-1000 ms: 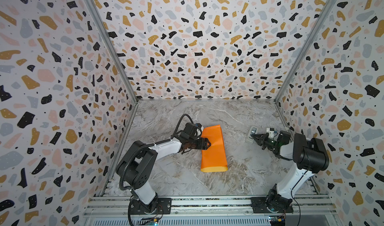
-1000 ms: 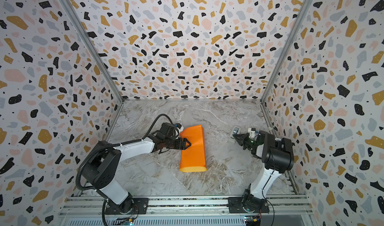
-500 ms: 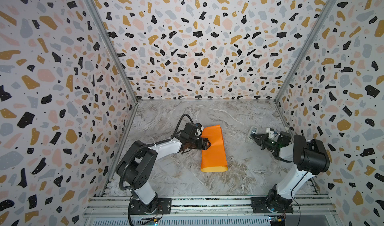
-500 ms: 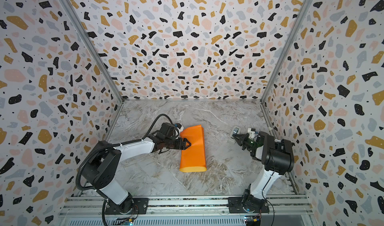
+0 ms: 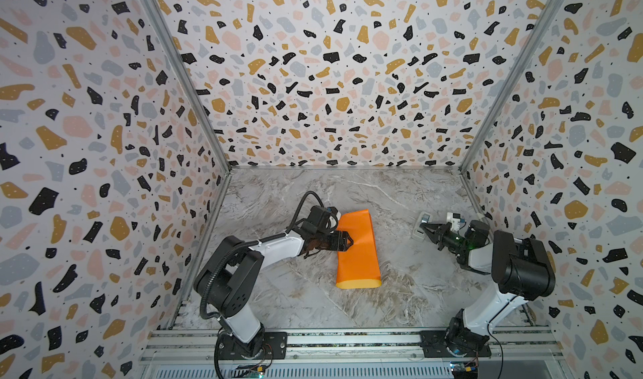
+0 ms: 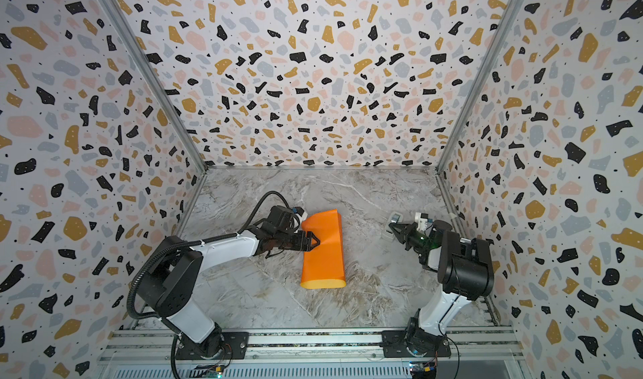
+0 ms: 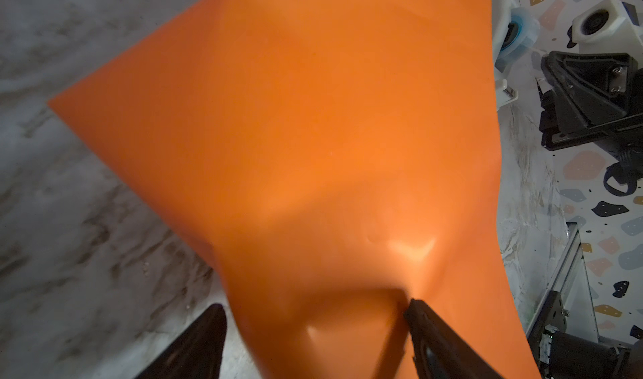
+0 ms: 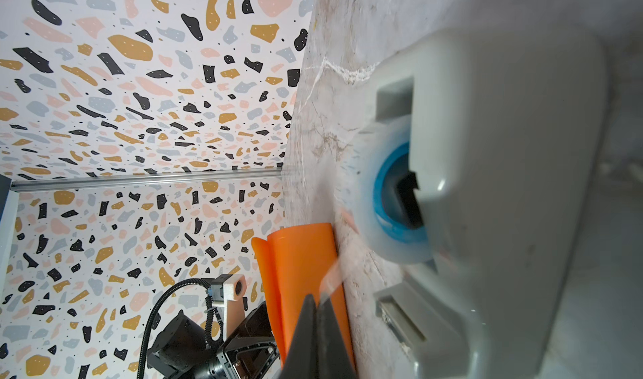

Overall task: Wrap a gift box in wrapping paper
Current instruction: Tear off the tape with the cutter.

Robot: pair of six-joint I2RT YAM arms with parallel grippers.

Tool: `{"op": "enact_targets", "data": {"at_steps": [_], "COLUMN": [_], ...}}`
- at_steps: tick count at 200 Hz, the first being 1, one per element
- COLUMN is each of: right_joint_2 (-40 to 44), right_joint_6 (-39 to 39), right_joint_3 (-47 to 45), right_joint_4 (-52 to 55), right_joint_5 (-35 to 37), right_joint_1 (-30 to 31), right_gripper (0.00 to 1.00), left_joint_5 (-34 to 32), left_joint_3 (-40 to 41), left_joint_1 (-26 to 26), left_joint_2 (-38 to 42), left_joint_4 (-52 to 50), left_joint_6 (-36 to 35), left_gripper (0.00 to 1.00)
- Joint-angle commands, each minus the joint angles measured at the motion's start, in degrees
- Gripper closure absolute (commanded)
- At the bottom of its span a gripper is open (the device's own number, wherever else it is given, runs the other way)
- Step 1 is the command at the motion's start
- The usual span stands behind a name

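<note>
1. The wrapping paper (image 5: 358, 252) lies in the lower middle of both top views. It is folded over into a long sleeve, orange face out, with a mustard rim at its near end.
2. The gift box shows in no view (presumably it sits inside the fold), so that first fold looks done.
3. The left end effector (image 5: 348, 242) sits at the sleeve's left edge. Its jaws are wide, straddling a hump of paper, and one finger (image 7: 422, 321) touches it, apparently pinning the overlap.
4. The right end effector (image 8: 316, 299), at the right of the top views, is closed on a clear tape strip (image 8: 332, 272) running from the tape dispenser (image 8: 504, 185) on the surface (image 5: 400, 307).
5. Still to do, by my reading: tear the strip free, seal the seam, then fold and tape both open ends.
</note>
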State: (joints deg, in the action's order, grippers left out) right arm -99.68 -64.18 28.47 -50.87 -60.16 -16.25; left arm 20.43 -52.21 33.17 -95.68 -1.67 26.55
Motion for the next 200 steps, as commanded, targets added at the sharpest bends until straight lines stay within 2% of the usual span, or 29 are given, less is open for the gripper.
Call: {"op": "enact_targets", "data": {"at_steps": [1,94,200], "right_joint_2": [4.0,9.5,6.4], "right_joint_6": [1.9,8.9,15.3], "right_joint_3": [-1.2,-6.2,-6.5], "right_joint_4": [0.9,11.2,17.5], "right_joint_5": [-3.7,-1.3,1.9], "right_joint_1": [1.0,2.1,2.8], "right_gripper": [1.0,1.0,1.0], "left_joint_5": [-4.8,-5.0,-4.8], "left_joint_3": [1.4,1.3,1.3], "left_joint_1": [-0.2,-0.2,-0.2], "left_joint_2": [-1.0,-1.0,-1.0], "left_joint_4": [-7.8,-7.8,-7.7], "left_joint_6": [-1.7,-1.6,-1.5], "left_gripper": [0.19,0.19,0.19]}}
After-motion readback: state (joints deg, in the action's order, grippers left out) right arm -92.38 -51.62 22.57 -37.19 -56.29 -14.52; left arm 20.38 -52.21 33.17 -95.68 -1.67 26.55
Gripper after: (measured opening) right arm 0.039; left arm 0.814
